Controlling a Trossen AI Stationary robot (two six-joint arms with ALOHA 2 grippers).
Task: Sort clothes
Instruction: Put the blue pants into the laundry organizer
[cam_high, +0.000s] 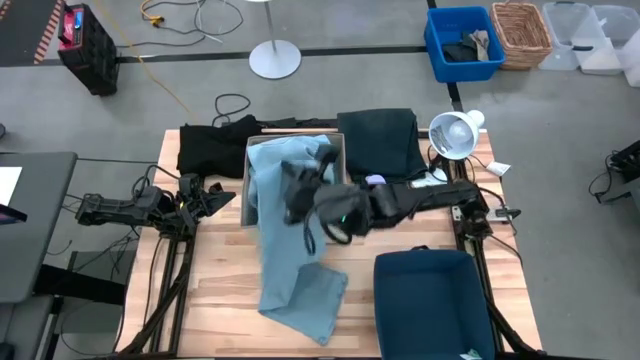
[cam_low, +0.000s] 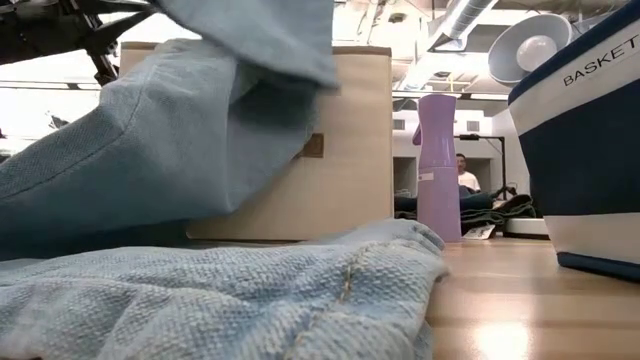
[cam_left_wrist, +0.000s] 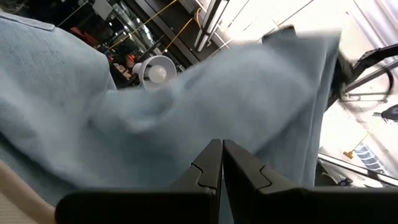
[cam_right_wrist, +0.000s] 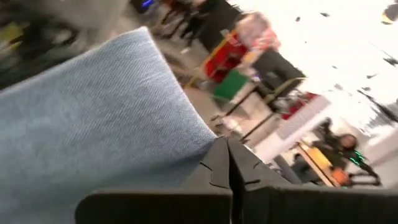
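The pale blue-grey garment (cam_high: 285, 240) drapes from the beige box (cam_high: 340, 145) over its near wall onto the table. It fills the left and bottom of the low view (cam_low: 200, 290). My right gripper (cam_high: 298, 190) is over the box, shut on this garment (cam_right_wrist: 93, 124). My left gripper (cam_high: 222, 195) is shut and waits just left of the box; its wrist view shows the blue cloth (cam_left_wrist: 186, 106) beyond the fingertips (cam_left_wrist: 222, 149). The black garment (cam_high: 210, 148) lies at the far left. The dark green garment (cam_high: 380, 140) lies right of the box. The turquoise garment is out of view. My right gripper pinches the pale blue-grey garment between its two fingers at a cloth edge (cam_right_wrist: 202, 146); one layer or several, I cannot tell. The arm reaches in from the table's right. The garment hangs slack below the gripper, and its lower end (cam_high: 300, 295) lies on the table.
The dark navy bin (cam_high: 430, 300) stands at the near right and also shows in the low view (cam_low: 590, 150). A lamp (cam_high: 455, 130) and a purple spray bottle (cam_low: 437, 165) stand right of the box. Bare wood (cam_high: 215, 290) shows at the near left.
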